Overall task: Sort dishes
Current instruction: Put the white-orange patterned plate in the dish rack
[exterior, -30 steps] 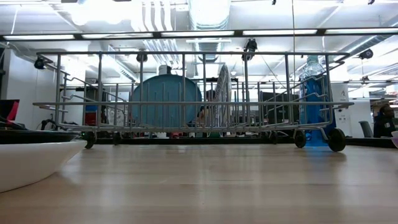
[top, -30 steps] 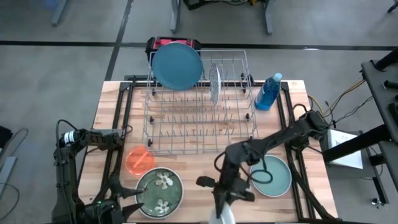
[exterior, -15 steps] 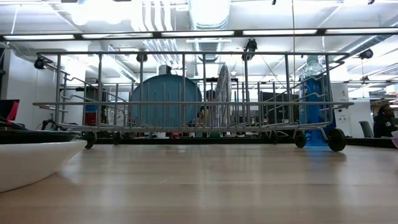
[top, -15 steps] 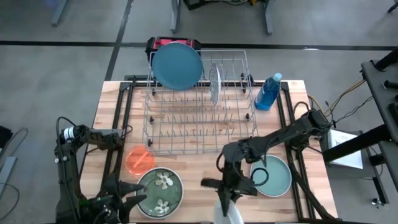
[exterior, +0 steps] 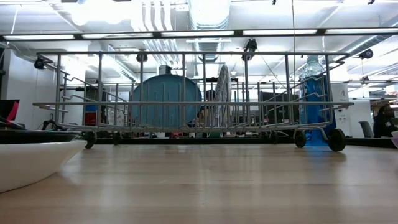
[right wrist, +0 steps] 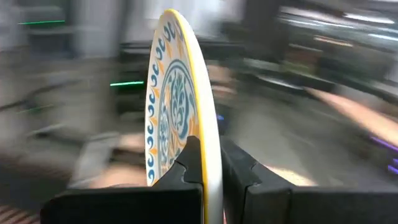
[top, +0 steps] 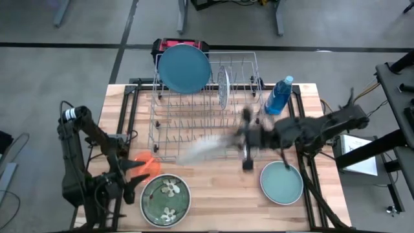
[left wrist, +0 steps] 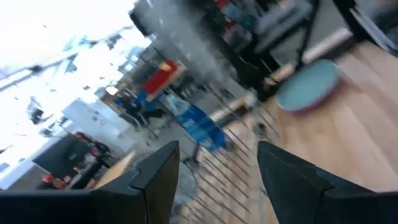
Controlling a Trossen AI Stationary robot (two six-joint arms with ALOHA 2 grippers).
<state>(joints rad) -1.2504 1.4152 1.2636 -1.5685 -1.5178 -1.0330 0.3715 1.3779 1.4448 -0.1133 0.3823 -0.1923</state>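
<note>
My right gripper [top: 244, 144] hangs above the near edge of the wire rack [top: 207, 110], shut on a patterned plate with a yellow rim [right wrist: 177, 93], blurred in the high view [top: 204, 149]. A large blue plate [top: 184, 68] and a thin pale plate [top: 223, 85] stand on edge in the rack's far slots. A green flowered plate [top: 166, 199], a teal plate [top: 282, 182] and a small orange plate [top: 145, 165] lie flat on the table. My left gripper [top: 134, 182] stands open beside the orange plate, empty. My right gripper pinches the patterned plate's rim [right wrist: 208, 163] between its two fingers, one on the patterned face and one on the back. The fingers reach in level from the table's right side. The plate stands on edge, lifted clear of the table.
A blue bottle [top: 279, 96] stands right of the rack. A red and black box [top: 180, 45] sits behind the rack. In the low view, a white rim [exterior: 25, 163] shows close at the left. Bare wood lies between the green and teal plates.
My right gripper has risen from the table's near edge and swung toward the rack, turning from pointing at that edge to pointing left. The patterned plate has come up with it. My left gripper has drawn back from the green plate toward the orange one.
</note>
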